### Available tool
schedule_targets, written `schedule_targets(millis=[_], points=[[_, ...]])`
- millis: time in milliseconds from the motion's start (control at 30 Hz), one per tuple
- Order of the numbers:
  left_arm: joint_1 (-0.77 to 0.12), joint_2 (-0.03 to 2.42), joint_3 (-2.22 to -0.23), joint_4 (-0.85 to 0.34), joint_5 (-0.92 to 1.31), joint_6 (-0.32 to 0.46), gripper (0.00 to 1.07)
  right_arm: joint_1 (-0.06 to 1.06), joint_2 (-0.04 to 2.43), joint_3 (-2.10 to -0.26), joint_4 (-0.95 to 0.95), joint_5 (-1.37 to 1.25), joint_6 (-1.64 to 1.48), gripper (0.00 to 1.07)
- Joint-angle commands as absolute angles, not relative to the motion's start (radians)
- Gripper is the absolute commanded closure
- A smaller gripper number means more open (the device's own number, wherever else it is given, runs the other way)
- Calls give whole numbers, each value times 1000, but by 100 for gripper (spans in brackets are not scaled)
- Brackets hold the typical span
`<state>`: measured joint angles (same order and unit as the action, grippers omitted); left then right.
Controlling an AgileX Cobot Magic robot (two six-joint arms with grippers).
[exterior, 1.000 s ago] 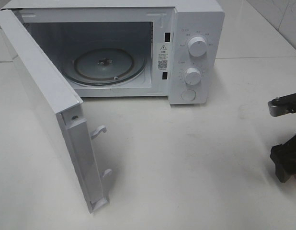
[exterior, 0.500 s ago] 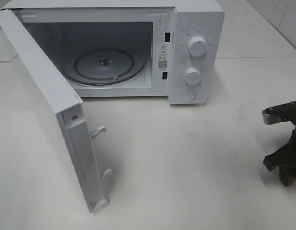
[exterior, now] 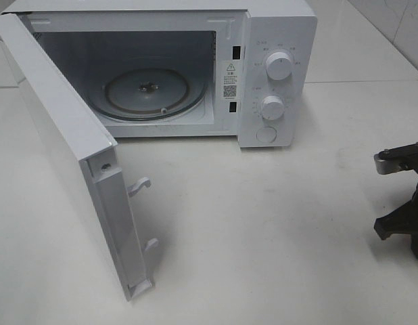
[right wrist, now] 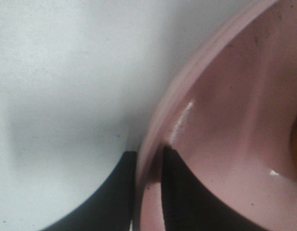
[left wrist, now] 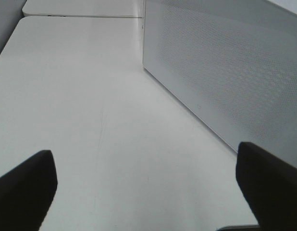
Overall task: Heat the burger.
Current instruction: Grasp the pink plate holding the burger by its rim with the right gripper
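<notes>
Right gripper [right wrist: 149, 190] pinching rim of round glossy pink plate [right wrist: 225, 120]. Burger not clearly seen, judged on plate past view edge. Left gripper [left wrist: 146, 161] spread above white counter [exterior: 297, 217]. Advice: lift level and slowly, then head for glass turntable [exterior: 151, 91] of open white microwave [exterior: 276, 40].

A smooth white matte tabletop [exterior: 276, 230] fills the frame under soft, even light, meeting a second white table [exterior: 358, 47] at the upper right, with a pale tiled surface [exterior: 406, 20] in the top-right corner.
</notes>
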<state>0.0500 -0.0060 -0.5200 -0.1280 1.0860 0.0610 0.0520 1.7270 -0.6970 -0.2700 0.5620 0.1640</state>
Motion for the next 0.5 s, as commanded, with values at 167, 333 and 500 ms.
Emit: schedule_targets(millis=[167,333,500], points=[[51,-22,-517,-128,1072,60,14,83,1688,-696,-366,623,272,107],[51,-22,-517,-128,1072,60,14,114,1663,-696,-448,663,349,107],[51,-22,-517,-128,1072,60,14,162,1638,-696,-510,709,413,107]])
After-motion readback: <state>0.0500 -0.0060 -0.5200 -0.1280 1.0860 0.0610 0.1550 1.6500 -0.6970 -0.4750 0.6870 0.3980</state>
